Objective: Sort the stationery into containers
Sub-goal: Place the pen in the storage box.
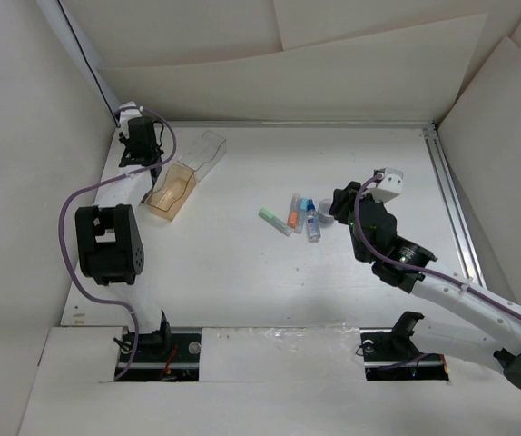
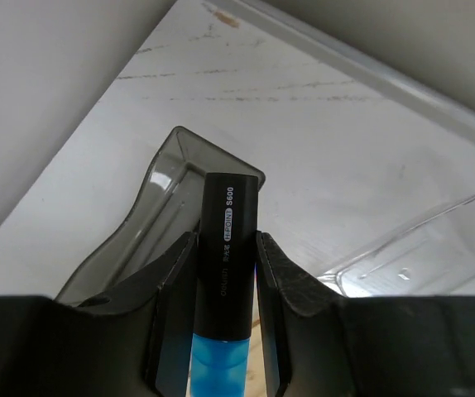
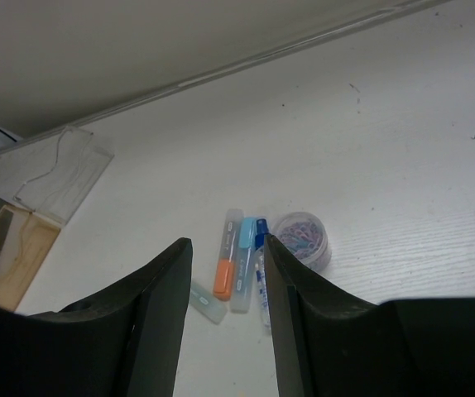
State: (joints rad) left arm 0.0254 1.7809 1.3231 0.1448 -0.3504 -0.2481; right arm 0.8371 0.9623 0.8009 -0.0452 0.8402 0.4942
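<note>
White desk (image 1: 242, 282) with pale card walls on three sides. Your left fingers (image 2: 280, 269) are clenched on a black-capped marker (image 2: 230, 207). Its long axis runs along the fingers: the black cap points out past the fingertips and the blue body runs back between them. Just beyond and below those tips sits the dark grey bin (image 2: 159, 194). The clear bin (image 2: 424, 252) lies off to their right, and the amber bin (image 1: 172, 193) sits beside them.

Your right fingers (image 3: 161, 318) are released, spread with nothing between them. Ahead of them on the desk, the green marker (image 3: 208, 303) lies tilted nearest the left finger. The orange marker (image 3: 227, 266), light blue marker (image 3: 243, 265) and blue-capped bottle (image 3: 261, 273) lie side by side, long axes pointing away from the fingertips. A round tub of paper clips (image 3: 302, 238) stands just beyond the right finger.
</note>
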